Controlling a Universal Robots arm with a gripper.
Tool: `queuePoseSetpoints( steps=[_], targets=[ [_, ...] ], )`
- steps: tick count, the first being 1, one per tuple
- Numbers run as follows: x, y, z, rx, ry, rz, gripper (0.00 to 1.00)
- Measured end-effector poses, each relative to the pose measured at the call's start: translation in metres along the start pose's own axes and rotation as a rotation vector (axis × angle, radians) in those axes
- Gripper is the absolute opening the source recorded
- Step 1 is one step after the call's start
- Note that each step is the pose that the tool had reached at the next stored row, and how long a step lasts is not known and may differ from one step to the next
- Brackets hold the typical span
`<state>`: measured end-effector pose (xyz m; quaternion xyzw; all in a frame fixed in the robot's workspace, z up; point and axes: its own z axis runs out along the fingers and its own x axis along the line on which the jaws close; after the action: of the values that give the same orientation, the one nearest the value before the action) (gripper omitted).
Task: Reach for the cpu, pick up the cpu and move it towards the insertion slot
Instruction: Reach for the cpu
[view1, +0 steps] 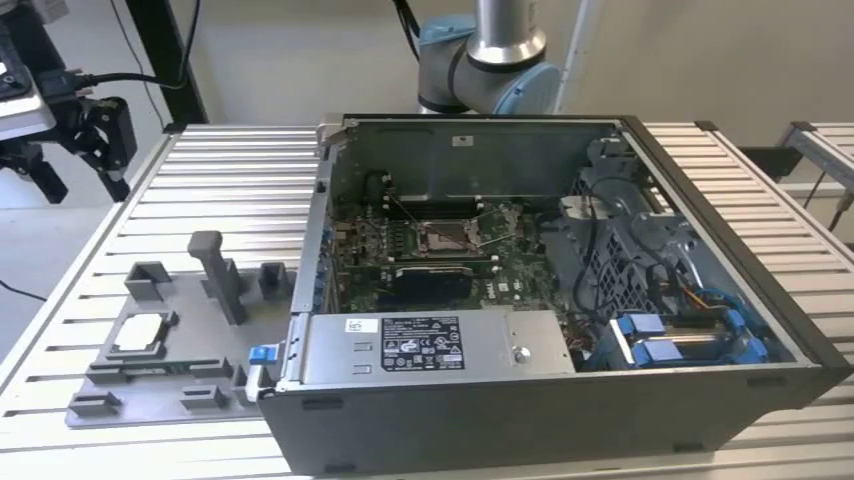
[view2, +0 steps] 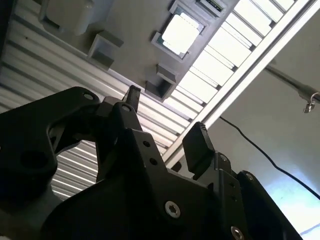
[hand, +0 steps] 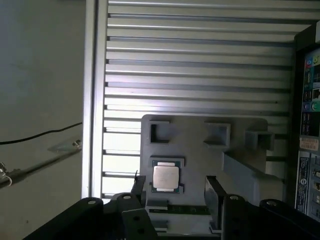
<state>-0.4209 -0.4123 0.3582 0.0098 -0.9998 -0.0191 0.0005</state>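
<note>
The cpu (view1: 140, 333) is a small silvery square lying flat in a recess of the grey tray (view1: 200, 372) on the exterior view's left. The insertion slot (view1: 447, 235), a shiny metal frame with a dark centre, sits on the green board inside the open computer case. My gripper (view1: 83, 183) hangs open high above the table's far left corner, well apart from the tray. In the first wrist view the cpu (hand: 166, 176) shows just beyond my gripper (hand: 175, 189), between the two black fingers. In the second wrist view the cpu (view2: 180, 32) lies far past my open gripper (view2: 165, 119).
The open computer case (view1: 561, 400) fills the middle and right of the slatted metal table (view1: 227, 180). Upright grey fixture posts (view1: 214, 270) rise from the tray near the cpu. The arm's base (view1: 481, 60) stands behind the case. A cable (hand: 40, 135) runs over the floor beside the table edge.
</note>
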Motion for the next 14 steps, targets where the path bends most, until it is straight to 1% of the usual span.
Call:
queuePoseSetpoints(
  steps=[4, 6, 8, 14],
  targets=[
    [0.0001, 0.0000, 0.0001, 0.0000, -0.0001, 0.000, 1.00],
    [0.0004, -0.0002, 0.0013, -0.0001, -0.0003, 0.000, 1.00],
    [0.0005, -0.0007, 0.0037, 0.0000, -0.0001, 0.000, 1.00],
    [0.0005, -0.0027, 0.0139, -0.0001, -0.0003, 0.001, 1.00]
  ],
)
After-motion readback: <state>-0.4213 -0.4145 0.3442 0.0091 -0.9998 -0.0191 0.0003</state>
